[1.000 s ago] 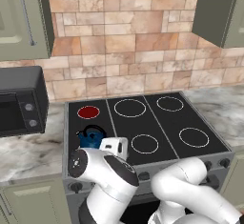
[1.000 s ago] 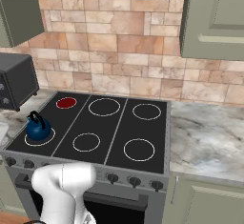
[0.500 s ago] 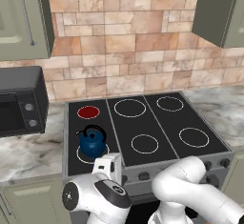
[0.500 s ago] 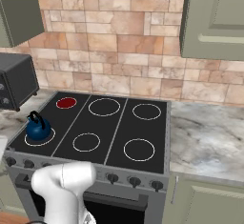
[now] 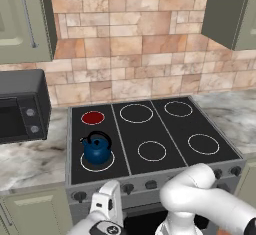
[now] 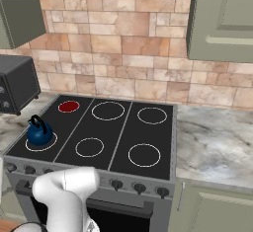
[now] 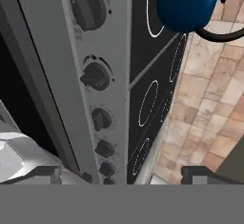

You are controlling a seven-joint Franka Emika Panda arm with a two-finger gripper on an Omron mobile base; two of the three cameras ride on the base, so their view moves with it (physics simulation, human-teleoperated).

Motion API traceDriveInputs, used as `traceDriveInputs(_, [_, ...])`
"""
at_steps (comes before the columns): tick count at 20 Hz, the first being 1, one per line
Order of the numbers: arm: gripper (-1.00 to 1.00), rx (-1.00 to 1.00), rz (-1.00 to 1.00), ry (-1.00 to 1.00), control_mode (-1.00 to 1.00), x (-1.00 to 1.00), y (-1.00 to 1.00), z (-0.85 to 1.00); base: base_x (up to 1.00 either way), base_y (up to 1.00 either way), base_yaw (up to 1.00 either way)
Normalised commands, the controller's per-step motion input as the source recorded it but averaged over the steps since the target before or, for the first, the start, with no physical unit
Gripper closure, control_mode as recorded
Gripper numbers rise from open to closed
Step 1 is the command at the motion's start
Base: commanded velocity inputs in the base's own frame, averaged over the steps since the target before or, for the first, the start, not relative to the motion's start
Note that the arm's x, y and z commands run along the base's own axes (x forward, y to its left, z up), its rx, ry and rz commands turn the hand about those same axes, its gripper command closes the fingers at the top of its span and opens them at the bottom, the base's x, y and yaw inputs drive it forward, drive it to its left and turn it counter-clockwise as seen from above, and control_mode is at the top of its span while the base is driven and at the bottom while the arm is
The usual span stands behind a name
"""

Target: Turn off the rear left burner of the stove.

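The stove (image 5: 150, 144) sits between marble counters, its black glass top carrying six ringed zones. The rear left burner (image 5: 92, 117) glows as a solid red disc at the back of the left column, just behind the blue kettle (image 5: 97, 149) that rests on the front left ring; in the right base view the same burner (image 6: 68, 106) lies near the microwave (image 6: 17, 83). Its colour suggests that it is on, so the task is judged not yet done.

The gripper (image 7: 121, 175) is held low in front of the stove's grey steel panel, rolled so that the row of knobs (image 7: 95, 75) runs up the hand view. This posture probably serves to line the fingers up with a knob at the left end of the row. The two dark finger tips (image 7: 40, 173) stand far apart at the bottom corners with nothing between them, so the tool is spread wide and grips nothing.

The finger tips show whole in the hand view. In the left base view the hand is partly cropped at the bottom, and the arm (image 5: 210, 204) covers part of the oven front. Which knob governs the red burner cannot be read from the panel markings.
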Motion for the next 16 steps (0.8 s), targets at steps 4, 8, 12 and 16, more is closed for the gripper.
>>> traceDriveInputs(4, [-1.0, -0.04, 0.0, -0.06, -1.0, 0.12, 0.21, -0.3, 0.0, 0.0, 0.0])
traceDriveInputs(8, [-1.0, 0.0, 0.0, -0.09, -1.0, 0.06, 0.1, -0.11, 0.0, 0.0, 0.0])
traceDriveInputs(12, [-1.0, -0.02, 0.0, -0.05, -1.0, 0.27, 0.21, -0.16, 0.0, 0.0, 0.0])
traceDriveInputs(16, [-1.0, -0.04, 0.01, -0.01, -1.0, 0.4, 0.04, -0.23, 0.0, 0.0, 0.0])
